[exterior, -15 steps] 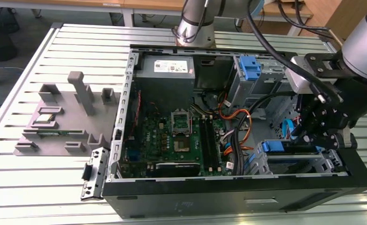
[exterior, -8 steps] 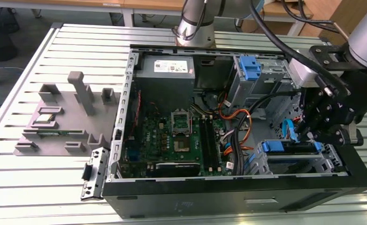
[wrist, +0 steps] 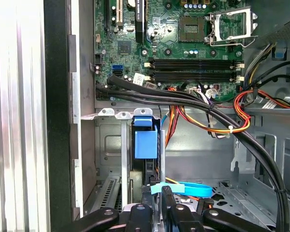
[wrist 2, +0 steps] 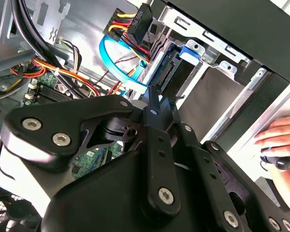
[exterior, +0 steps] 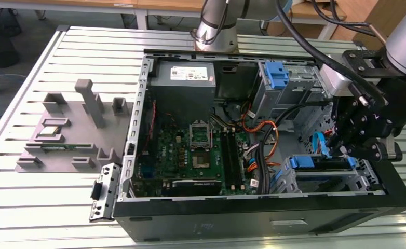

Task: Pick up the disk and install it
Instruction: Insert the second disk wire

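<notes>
Exterior view: the white sticker [exterior: 182,74] on the grey power supply [exterior: 160,79] has print I can't read. The disk [exterior: 307,162] sits on edge in the drive cage [exterior: 327,180] at the case corner on the exterior view's right. Its long axis runs along the near case wall, blue tab end toward the motherboard [exterior: 189,155]. The gripper [exterior: 343,151] hangs just over the disk's other end, contact unclear. It's only slightly open.
</notes>
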You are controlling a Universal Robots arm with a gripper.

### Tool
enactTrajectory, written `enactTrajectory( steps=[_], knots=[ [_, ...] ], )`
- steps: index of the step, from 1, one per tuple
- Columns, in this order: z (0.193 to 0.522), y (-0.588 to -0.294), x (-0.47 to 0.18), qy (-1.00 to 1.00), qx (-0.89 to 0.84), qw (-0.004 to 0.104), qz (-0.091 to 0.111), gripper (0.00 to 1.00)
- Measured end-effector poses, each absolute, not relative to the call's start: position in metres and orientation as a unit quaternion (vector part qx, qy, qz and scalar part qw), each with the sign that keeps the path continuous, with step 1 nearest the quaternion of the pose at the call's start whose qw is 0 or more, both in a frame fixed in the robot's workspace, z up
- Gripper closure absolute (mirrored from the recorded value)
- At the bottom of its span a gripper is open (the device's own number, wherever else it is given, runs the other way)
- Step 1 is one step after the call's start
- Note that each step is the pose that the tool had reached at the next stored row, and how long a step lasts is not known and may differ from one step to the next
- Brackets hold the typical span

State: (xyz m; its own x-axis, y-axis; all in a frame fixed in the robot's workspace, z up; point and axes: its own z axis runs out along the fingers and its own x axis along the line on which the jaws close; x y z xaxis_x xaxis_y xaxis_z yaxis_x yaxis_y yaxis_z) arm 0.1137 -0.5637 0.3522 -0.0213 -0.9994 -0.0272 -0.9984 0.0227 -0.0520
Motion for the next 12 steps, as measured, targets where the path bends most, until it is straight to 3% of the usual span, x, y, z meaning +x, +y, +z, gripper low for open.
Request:
enactTrajectory(
  steps=[12],
  knots=[
    [0.352, -0.564, 0.125, 0.715, -0.699, 0.028, -0.009, 0.77]
  ],
)
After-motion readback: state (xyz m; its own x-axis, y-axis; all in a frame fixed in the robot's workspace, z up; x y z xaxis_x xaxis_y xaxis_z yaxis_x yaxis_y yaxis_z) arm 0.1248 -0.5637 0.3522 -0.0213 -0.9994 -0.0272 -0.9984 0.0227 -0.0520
